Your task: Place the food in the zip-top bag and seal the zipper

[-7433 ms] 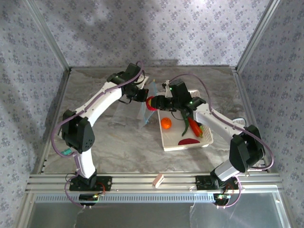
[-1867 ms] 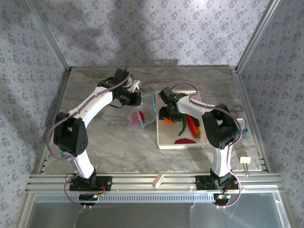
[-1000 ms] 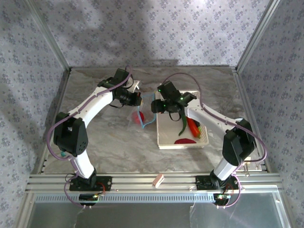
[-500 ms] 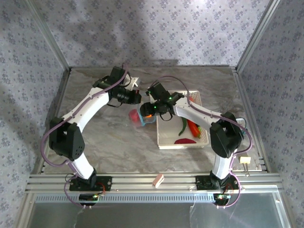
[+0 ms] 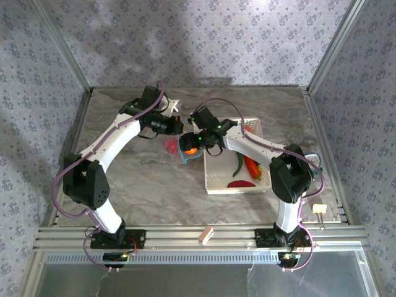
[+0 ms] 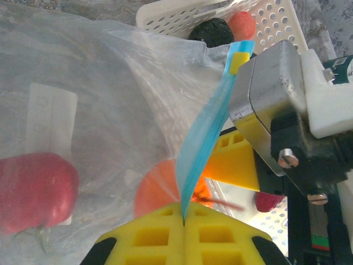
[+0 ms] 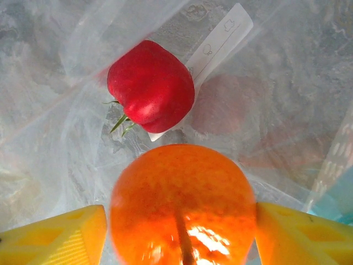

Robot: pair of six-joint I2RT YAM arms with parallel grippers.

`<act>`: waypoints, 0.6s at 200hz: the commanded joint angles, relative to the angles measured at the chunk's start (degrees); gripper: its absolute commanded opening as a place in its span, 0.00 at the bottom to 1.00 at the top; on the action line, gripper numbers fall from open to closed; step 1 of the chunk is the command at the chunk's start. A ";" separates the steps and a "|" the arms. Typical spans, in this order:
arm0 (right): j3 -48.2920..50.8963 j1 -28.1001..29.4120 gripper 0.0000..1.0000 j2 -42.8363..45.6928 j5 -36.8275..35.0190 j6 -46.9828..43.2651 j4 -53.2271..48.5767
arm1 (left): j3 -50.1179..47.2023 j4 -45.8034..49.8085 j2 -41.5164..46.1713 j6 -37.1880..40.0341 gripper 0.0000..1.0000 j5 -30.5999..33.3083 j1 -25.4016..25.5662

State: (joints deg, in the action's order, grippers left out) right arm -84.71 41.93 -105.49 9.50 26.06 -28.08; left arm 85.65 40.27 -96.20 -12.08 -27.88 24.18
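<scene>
The orange [image 7: 182, 193] sits between the right pincer's [image 7: 179, 234] yellow fingers [image 7: 55, 237], within the zip-top bag [image 7: 55, 83]; I cannot tell whether it is gripped or released. Beyond it, the red tomato [image 7: 151, 85] lies over a white label [image 7: 220, 38] whose marks are unreadable. The left pincer [image 6: 183, 223] is clenched on the blue zipper [image 6: 207, 138]. The desk [image 5: 154, 192] is grey and marbled, the walls [image 5: 216, 37] floral-papered.

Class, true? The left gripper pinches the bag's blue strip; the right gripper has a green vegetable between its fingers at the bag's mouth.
Not a green vegetable: the right wrist view shows the orange between the fingers of the right gripper. The rest stands.
</scene>
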 commanded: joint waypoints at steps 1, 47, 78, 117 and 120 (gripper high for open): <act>-2.26 0.10 0.74 0.37 0.09 -0.60 -1.34 | 0.93 -0.63 2.47 -0.56 0.00 -1.74 -0.38; -1.21 -0.36 0.76 3.15 -1.67 -0.92 -2.02 | 0.67 -0.63 3.51 -0.59 0.00 -2.05 -0.43; 0.76 -2.19 0.75 9.14 -8.88 -1.82 -5.93 | 0.17 -0.72 4.52 -0.59 0.00 -2.00 -0.62; 1.67 -7.06 0.75 11.71 -15.83 -1.96 -17.92 | 0.05 -0.76 4.61 -0.67 0.00 -2.43 -0.70; 1.75 -7.37 0.76 11.64 -16.13 -1.92 -18.64 | 0.05 -0.82 4.62 -0.67 0.00 -2.44 -0.68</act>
State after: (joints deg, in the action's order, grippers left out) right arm -84.14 37.39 -94.72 -0.27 25.28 -36.38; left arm 85.65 40.23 -93.08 -12.08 -28.23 23.99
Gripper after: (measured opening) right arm 0.752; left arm 0.055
